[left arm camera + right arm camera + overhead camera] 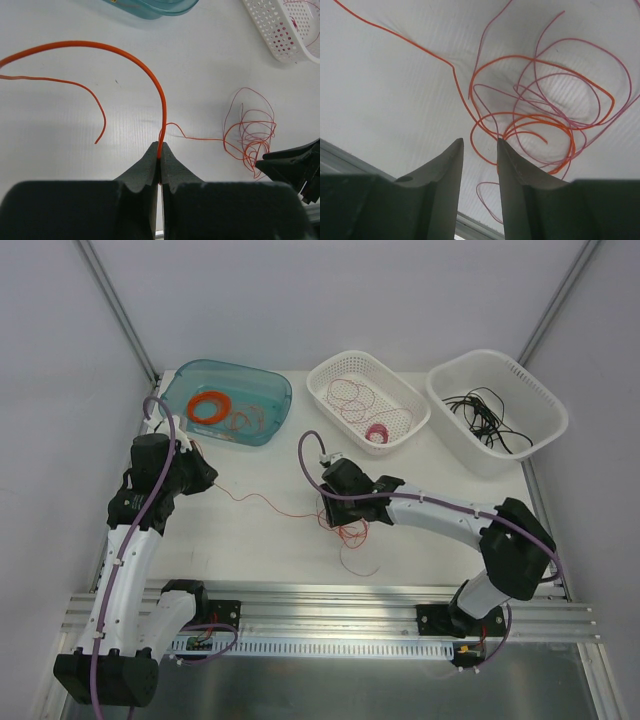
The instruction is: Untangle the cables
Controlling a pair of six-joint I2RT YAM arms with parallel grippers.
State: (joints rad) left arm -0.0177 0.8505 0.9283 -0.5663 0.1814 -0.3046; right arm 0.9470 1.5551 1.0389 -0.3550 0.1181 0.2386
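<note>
A loose tangle of thin orange and pink-red cables (pixel 348 530) lies on the white table in front of the arms. It also shows in the left wrist view (pixel 252 137) and the right wrist view (pixel 540 115). One orange cable (pixel 265 502) runs from the tangle leftward to my left gripper (pixel 205 478). That gripper (pixel 160 150) is shut on this orange cable (pixel 145 70), which arcs away above the table. My right gripper (pixel 335 505) is open just above the tangle's near-left edge, its jaws (pixel 479 142) apart with an orange loop between them.
At the back stand a teal tray (pixel 283 400) with a thick orange ring (pixel 210 407) and orange wire, a white basket (pixel 322 398) with red wires and a pink spool (pixel 377 433), and a second white basket (pixel 548 430) with black cables (pixel 485 415).
</note>
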